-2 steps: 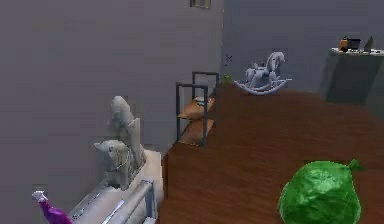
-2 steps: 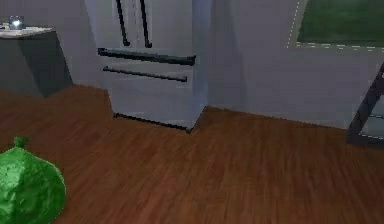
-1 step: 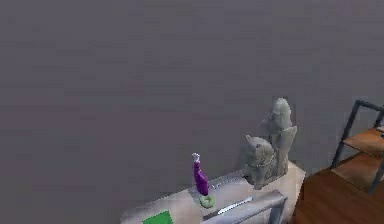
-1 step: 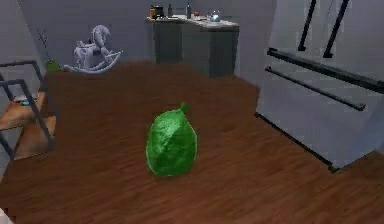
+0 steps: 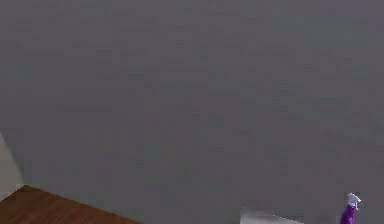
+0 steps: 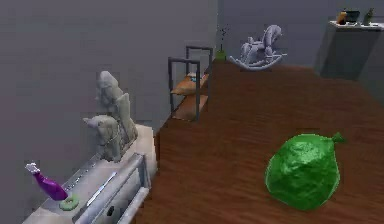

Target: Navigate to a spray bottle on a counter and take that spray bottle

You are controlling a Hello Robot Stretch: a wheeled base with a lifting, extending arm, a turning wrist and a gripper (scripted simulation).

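Grey-walled room with a dark wooden floor; straight ahead in the forward view, a plain grey wall.

Of the gripper, no telling how the fingers stand.

Closest on the arm's side: purple spray bottle with a white trigger head, upright on the white counter, near the counter's end at the arm side view's lower left. Seen too at the forward view's bottom right edge. Just beside the bottle's base, a small green round thing (sponge or lid, too small to tell).

Farther along the same counter, a grey stone statue, standing well apart from the bottle. Beyond that, against the wall, an open shelf unit with wooden boards. Out on the bare floor, a big green bag tied at the top, well clear of the counter. At the far end, a grey rocking horse and a grey cabinet with small dark things on top.

Step in hand, as judged: the last of the approach, with the take not yet begun. Next move likely calls for:
- a short roll forward, to bring the bottle level with the arm's line;
- a lift to bottle height;
- a reach out over the counter edge, kept away from the green thing and the statue.

Little room ahead, probably, with the wall so near.
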